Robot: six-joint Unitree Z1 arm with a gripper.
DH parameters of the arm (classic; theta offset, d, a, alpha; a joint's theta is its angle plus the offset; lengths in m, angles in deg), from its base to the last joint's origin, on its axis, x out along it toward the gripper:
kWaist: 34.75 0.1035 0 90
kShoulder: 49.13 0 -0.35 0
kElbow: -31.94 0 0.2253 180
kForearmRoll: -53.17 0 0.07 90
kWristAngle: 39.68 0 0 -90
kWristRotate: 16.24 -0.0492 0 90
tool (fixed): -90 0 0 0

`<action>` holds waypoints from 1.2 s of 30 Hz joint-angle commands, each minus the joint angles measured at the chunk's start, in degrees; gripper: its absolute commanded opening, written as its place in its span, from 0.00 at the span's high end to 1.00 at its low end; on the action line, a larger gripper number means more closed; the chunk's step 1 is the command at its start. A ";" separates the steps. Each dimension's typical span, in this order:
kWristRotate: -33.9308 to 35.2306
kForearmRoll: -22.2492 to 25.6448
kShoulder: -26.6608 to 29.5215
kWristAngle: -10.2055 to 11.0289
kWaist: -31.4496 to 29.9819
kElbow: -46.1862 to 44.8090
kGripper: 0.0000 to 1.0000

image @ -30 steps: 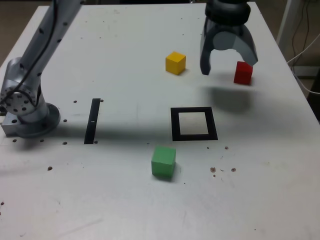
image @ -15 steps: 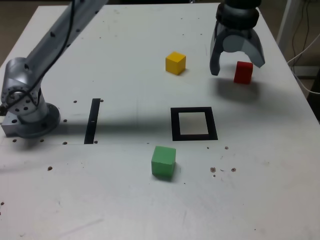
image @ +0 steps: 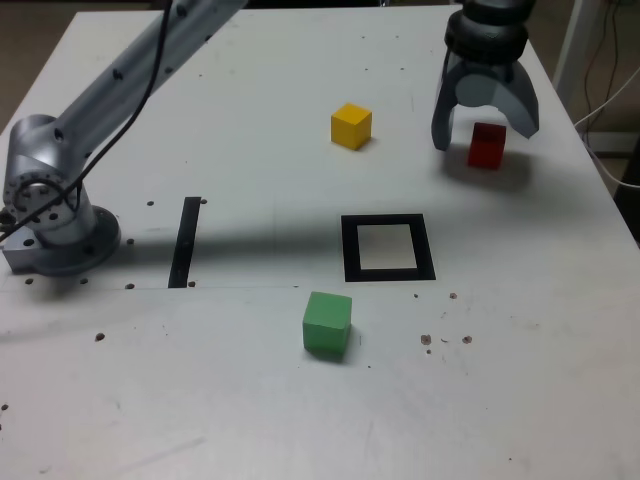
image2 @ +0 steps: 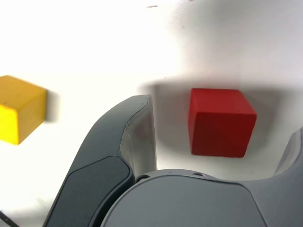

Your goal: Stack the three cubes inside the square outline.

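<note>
- While the pincer (image: pixel 485 128) hangs low at the far side of the white desk (image: pixel 250 400), its two dark fingers stand spread wide and grip nothing; the red cube (image: pixel 487 145) sits on the desk between them, and in the wrist view the red cube (image2: pixel 220 122) shows a clear gap to the nearer finger (image2: pixel 120 142), so no touch can be seen there; the other finger is mostly cut off at the frame's edge.
- The yellow cube (image: pixel 351 126) rests on the desk towards the exterior view's left of the pincer, well apart from the red one; the wrist view catches the yellow cube (image2: pixel 19 115) outside the fingers.
- The square outline (image: pixel 387 248), a thick black frame with a pale centre, lies nearer the camera than both of those cubes; nothing stands inside it.
- The green cube (image: pixel 327 323) sits nearer still, just off the outline's near corner on the exterior view's left, apart from it.
- A narrow black strip (image: pixel 185 241) lies further to the exterior view's left, near the arm's grey base (image: pixel 50 215).
</note>
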 commanded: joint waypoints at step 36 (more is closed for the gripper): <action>-5.90 2.60 -3.60 3.09 -1.74 6.91 0.67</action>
